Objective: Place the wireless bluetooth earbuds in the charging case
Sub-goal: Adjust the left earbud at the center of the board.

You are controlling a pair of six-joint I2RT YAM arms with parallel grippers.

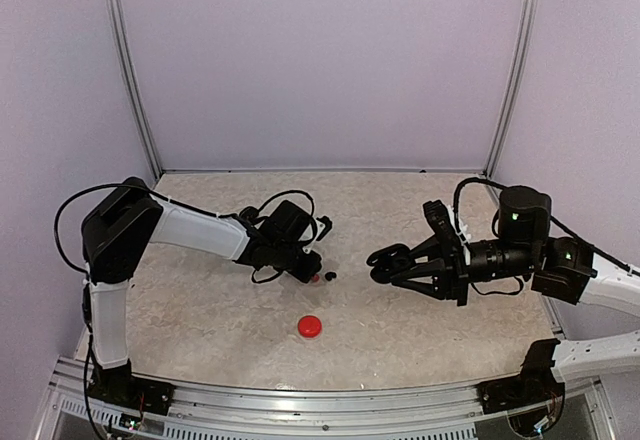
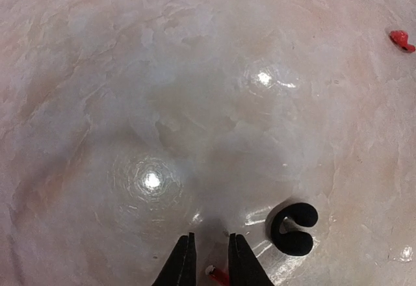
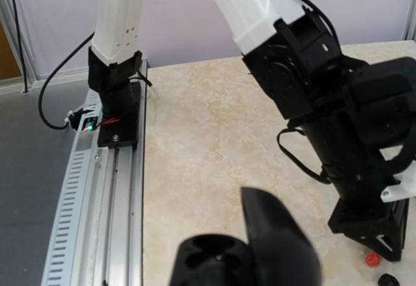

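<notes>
My left gripper [image 2: 212,259] is low over the table, jaws a narrow gap apart. A red earbud [image 2: 219,275] lies between the fingers; it touches the right one, and a sliver of space shows on the left. A black earbud [image 2: 294,227] lies curled just right of the fingers, and another red earbud [image 2: 402,40] sits far off at the upper right. My right gripper [image 1: 398,260] hovers mid-table, shut on the black charging case [image 3: 214,263], whose lid [image 3: 279,247] stands open over two empty sockets. From above, the red earbud [image 1: 315,279] and black earbud [image 1: 331,276] lie beside the left gripper [image 1: 305,270].
A closed red round case [image 1: 310,326] lies on the marble tabletop [image 1: 200,310] nearer the front edge, between the two arms. The aluminium rail [image 1: 300,400] with the arm bases runs along the near edge. Plain walls close off the back and sides.
</notes>
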